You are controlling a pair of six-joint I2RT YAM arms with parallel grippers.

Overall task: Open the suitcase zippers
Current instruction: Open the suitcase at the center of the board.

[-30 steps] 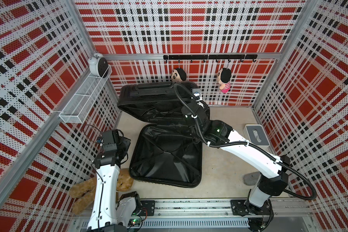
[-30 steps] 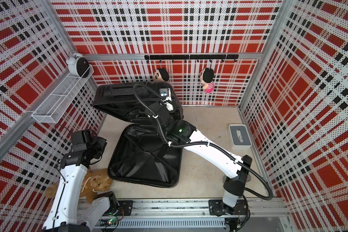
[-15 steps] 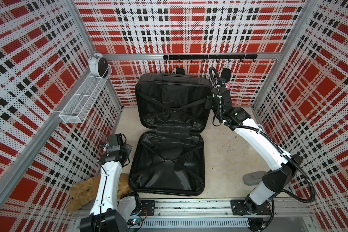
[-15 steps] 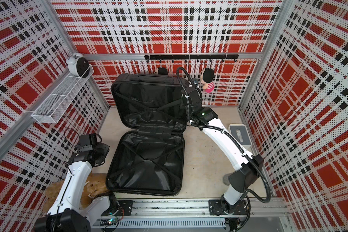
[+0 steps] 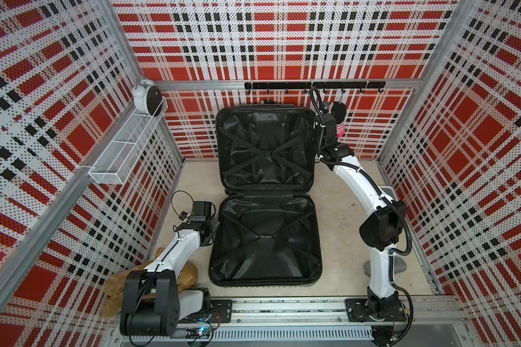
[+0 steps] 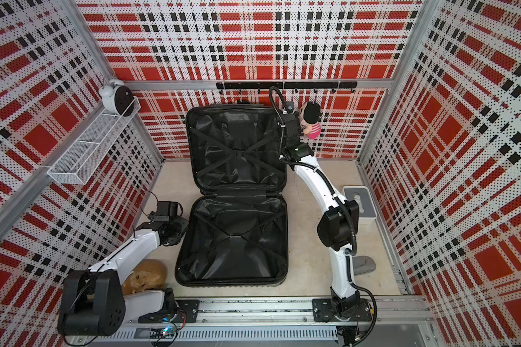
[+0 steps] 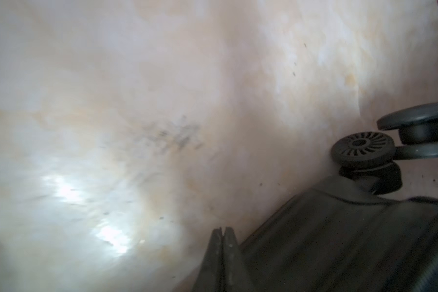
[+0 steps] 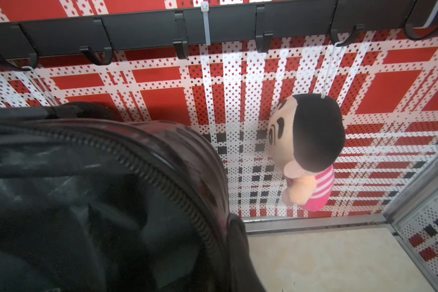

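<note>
Near: left tool (image 7: 223, 230) pinched shut on nothing, just beside the lower shell of the case (image 5: 265, 240). Hard, ribbed, dark plastic there. Spoked wheels (image 7: 362, 149) at the corner, on the pale marbled worktop (image 5: 343, 240).

Mid: lower half flat, with glossy crinkled black lining and elastic straps crossed to a centre buckle.

Far: lid stood up near the back wall, same lining and straps. Zipper (image 8: 149, 169) parted, coil teeth following the lid's rounded rim. Right tool (image 6: 288, 115) at the lid's upper corner, closed; cannot tell whether on the rim or on nothing. Plush doll (image 8: 309, 151) hanging from a hook just beyond.

Step, by judgement: unzipping finished, case spread open. Calls next for easing the right arm clear without tipping the lid forward, then parking both arms.
</note>
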